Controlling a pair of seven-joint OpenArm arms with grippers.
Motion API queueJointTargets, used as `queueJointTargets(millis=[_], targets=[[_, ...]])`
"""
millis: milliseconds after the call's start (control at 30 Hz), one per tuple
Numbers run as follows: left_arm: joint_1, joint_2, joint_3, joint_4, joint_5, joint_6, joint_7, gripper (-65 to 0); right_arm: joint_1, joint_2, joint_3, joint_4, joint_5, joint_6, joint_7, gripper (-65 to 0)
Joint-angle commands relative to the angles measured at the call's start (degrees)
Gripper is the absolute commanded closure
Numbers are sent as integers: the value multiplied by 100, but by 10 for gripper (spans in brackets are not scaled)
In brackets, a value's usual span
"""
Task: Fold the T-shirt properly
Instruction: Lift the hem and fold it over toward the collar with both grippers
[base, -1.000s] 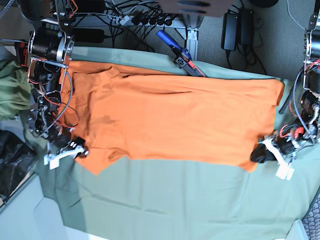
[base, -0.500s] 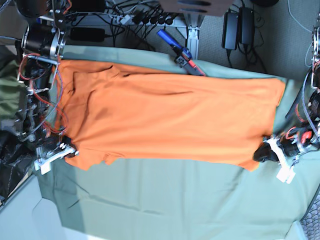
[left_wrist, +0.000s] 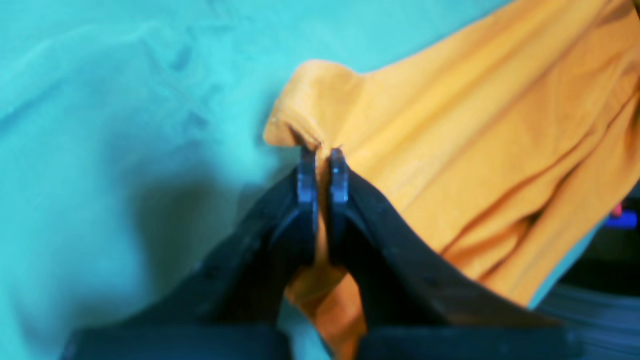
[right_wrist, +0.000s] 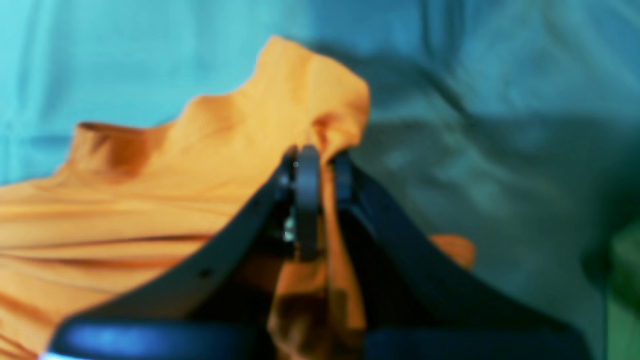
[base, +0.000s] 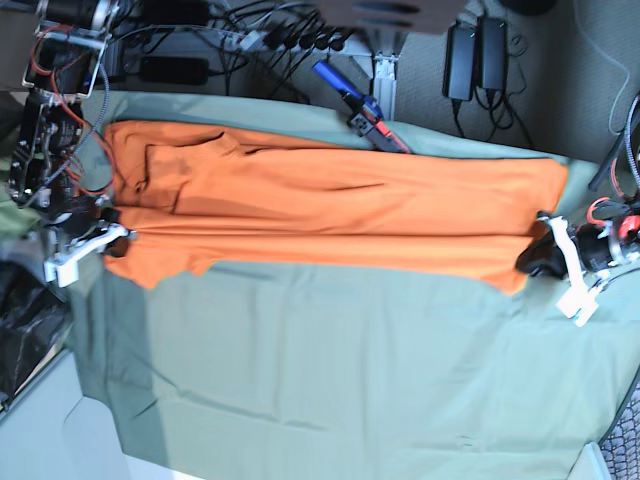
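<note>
The orange T-shirt (base: 340, 215) lies stretched sideways across the sage-green table cloth (base: 340, 370). My left gripper (base: 530, 262) is at its near right corner. In the left wrist view that gripper (left_wrist: 320, 157) is shut on a pinch of T-shirt (left_wrist: 475, 125) fabric, lifted slightly off the cloth (left_wrist: 125, 125). My right gripper (base: 108, 232) is at the shirt's near left corner. In the right wrist view it (right_wrist: 320, 157) is shut on a raised fold of the T-shirt (right_wrist: 150, 200). The white label is hidden.
A blue-handled tool (base: 352, 108) lies at the cloth's far edge beside the shirt. Cables and black power adapters (base: 475, 55) sit beyond the table. A black bag (base: 25, 330) lies off the left edge, and a green garment (right_wrist: 625, 280) shows at the right wrist view's edge.
Both grippers have shut on the shirt's near corners and drawn them toward the far side. The right one also pulled outward. The shirt now looks narrower and tauter.
</note>
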Motion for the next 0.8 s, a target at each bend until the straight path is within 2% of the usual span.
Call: queueJointTargets(millis=[0,200,233,300,333,367,767], targets=[[-24,-114,-50,85,-35,-49,-61,0,-44,157,164,146,70,514,109,0],[142,-109,-50,85,-39,-49,-66,0,-623,59,345,208,52,511,179,0],[142,-109,-50,85,-39,-49,-66,0,-686,37,345,205,11,509,195,-70],[140,-109,-50,85,-39,-49,-70,0,-798,4,345,208,-42,509,197,-287],[140,-109,-50,85,-39,-49,-70,0,-828,0,345,210,-46,509,205,-371],[140,-109,-50,85,-37,-49,-70,0,-833,0,348,210,-48,509,212,-417],[186,-109,-50,85,-44,-49,-68,0,-822,0,1237,828,-22,509,153,-430]])
